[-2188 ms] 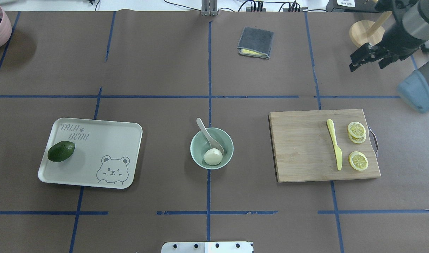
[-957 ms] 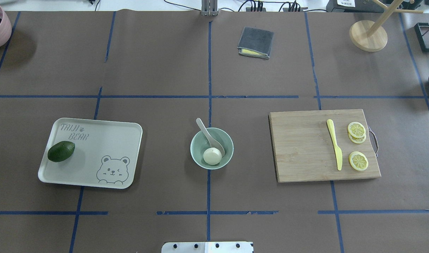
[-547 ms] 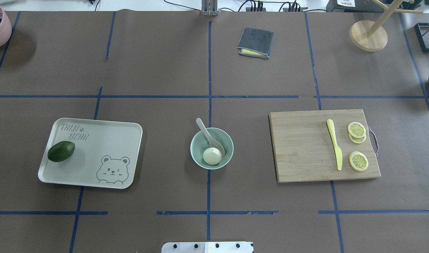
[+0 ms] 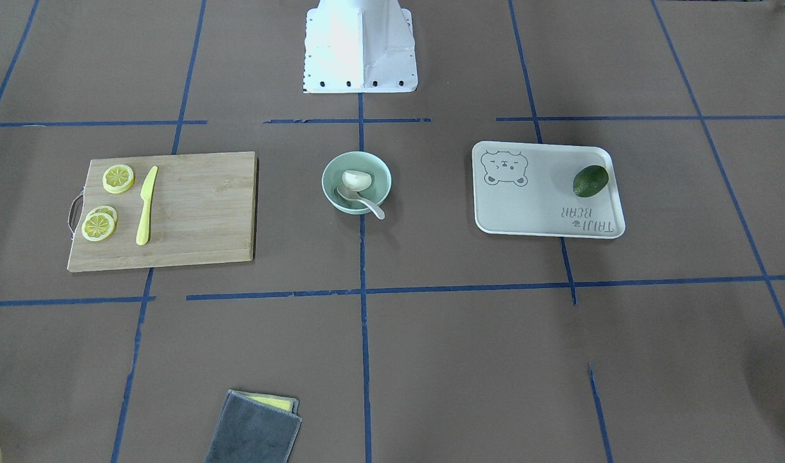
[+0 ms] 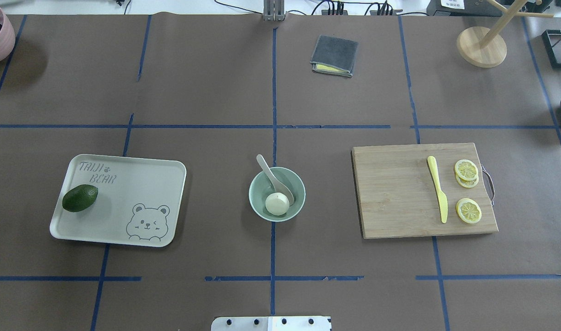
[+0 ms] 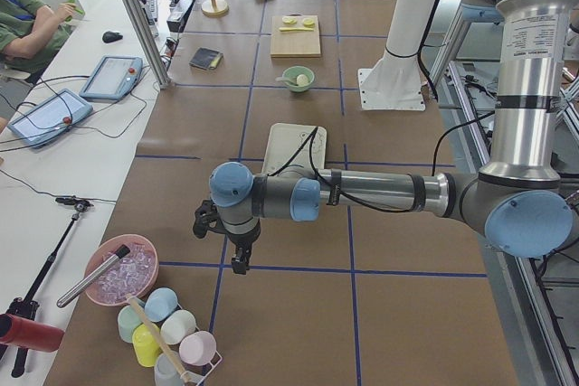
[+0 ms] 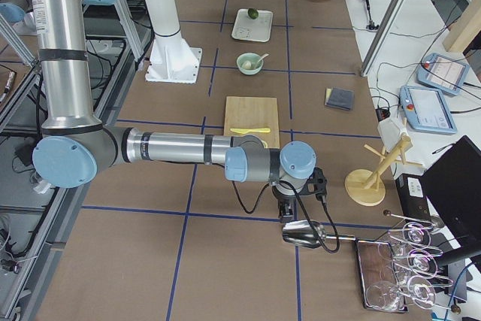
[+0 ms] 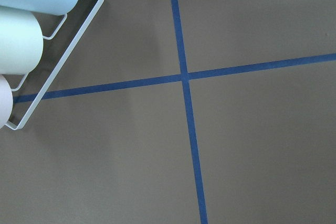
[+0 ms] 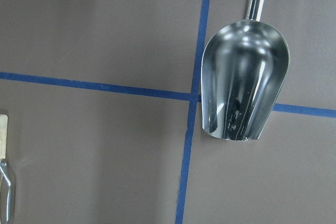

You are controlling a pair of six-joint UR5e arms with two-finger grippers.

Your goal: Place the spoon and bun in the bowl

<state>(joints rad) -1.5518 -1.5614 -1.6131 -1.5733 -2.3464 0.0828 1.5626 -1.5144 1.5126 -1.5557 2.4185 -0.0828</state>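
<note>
- You will find the small white dome-shaped steamed bun (image 5: pixel 277 204) lying inside the round pale mint-green bowl (image 5: pixel 257 207), on the side nearer the robot.
- The small pale beige-grey plastic spoon (image 5: pixel 271 176) is in the bowl too. Its scoop lies down inside, right beside the bun, and its handle leans out over the far rim.
- The bowl stands at the table's middle, on a blue tape line.
- To the robot's left you see a beige rectangular bear-print tray (image 5: pixel 138 184) with a dark green avocado (image 5: pixel 80 198) at its outer end.
- To the robot's right lies a wooden cutting board (image 5: pixel 391 193) carrying a yellow plastic knife (image 5: pixel 437 188) and yellow lemon slices (image 5: pixel 468 210).
- A folded grey cloth (image 5: pixel 334 55) lies farther across the table.
- The left gripper (image 6: pixel 238 261) hangs high over the brown paper at the table's left end, near a rack of pastel cups (image 8: pixel 21 40). Only the side view shows it, so you cannot tell whether its fingers are apart or together.
- The right gripper (image 7: pixel 286 212) hangs at the opposite end, well above a shiny metal scoop (image 9: pixel 244 82). Here too you cannot tell its state.
</note>
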